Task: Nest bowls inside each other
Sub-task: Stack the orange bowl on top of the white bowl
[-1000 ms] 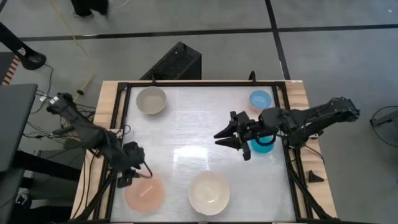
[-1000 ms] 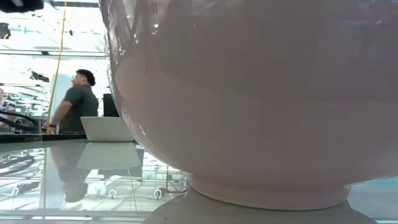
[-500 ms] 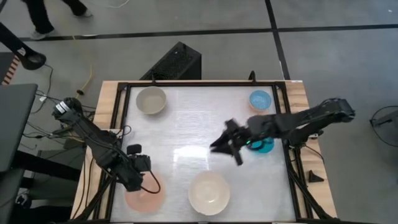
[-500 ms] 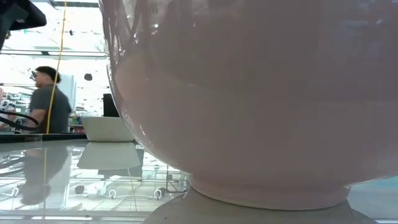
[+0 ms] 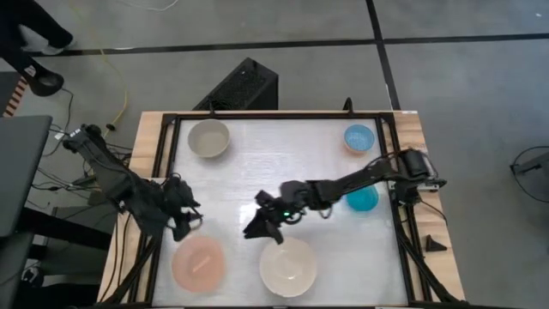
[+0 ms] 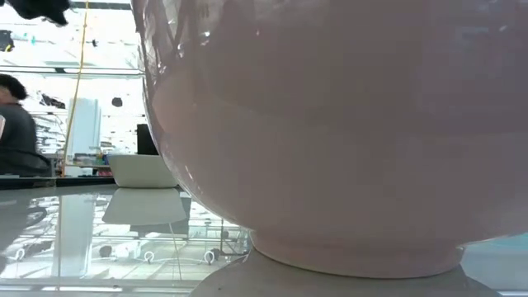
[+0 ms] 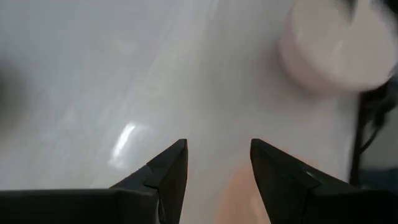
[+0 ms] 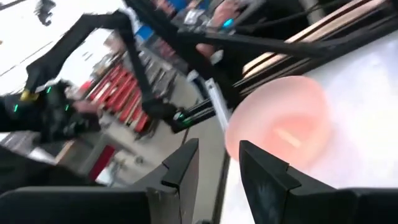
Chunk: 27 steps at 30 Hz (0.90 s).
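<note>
Five bowls rest on their bases on the table: beige-grey (image 5: pixel 208 137) at the far left, light blue (image 5: pixel 359 136) at the far right, teal (image 5: pixel 362 199) at the right, salmon-pink (image 5: pixel 199 263) at the near left, cream-white (image 5: pixel 288 265) at the near middle. My right gripper (image 5: pixel 252 230) reaches across the table, open and empty, just beyond the cream-white bowl's far left rim and pointing at the salmon-pink bowl (image 8: pixel 280 124). My left gripper (image 5: pixel 189 223) hovers open and empty beyond the salmon-pink bowl's far rim (image 7: pixel 249 193).
The cream-white bowl (image 6: pixel 330 124) fills the low view, with the beige-grey bowl (image 6: pixel 144 169) far behind it. A black frame (image 5: pixel 274 115) runs around the table. A person (image 6: pixel 12 124) moves in the room beyond. Bare tabletop (image 5: pixel 283 163) lies between the bowls.
My right gripper has swept from beside the teal bowl toward the table's left and near edges, sinking and rolling, to a spot by the cream-white bowl. My left gripper dipped over the salmon-pink bowl, then drew back toward the far edge and turned. No bowl has moved.
</note>
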### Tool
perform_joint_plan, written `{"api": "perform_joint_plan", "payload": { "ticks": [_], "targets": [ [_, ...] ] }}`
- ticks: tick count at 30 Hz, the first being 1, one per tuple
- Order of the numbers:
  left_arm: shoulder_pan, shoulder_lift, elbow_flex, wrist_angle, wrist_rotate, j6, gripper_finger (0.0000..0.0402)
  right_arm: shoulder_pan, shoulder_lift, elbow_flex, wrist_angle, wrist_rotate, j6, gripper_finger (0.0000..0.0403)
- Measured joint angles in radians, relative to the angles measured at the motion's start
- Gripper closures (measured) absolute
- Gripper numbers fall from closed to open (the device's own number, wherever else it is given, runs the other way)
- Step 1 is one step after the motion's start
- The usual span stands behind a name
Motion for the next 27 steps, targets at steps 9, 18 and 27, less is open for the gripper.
{"api": "perform_joint_plan", "payload": {
  "ticks": [9,18,27],
  "targets": [
    [0.0,-0.166,0.0,0.06,-0.121,0.002,0.0237,-0.005,0.295,0.622,-0.7,-0.066,-0.235,0.0255],
    [-0.002,-0.22,0.0,0.162,-0.263,0.08,0.0237,-0.008,0.559,1.055,-1.027,0.048,-0.196,0.0255],
    [-0.042,-0.32,0.0,0.252,-0.351,0.203,0.0237,0.004,0.597,1.024,-1.002,0.061,-0.131,0.0255]
  ]
}}
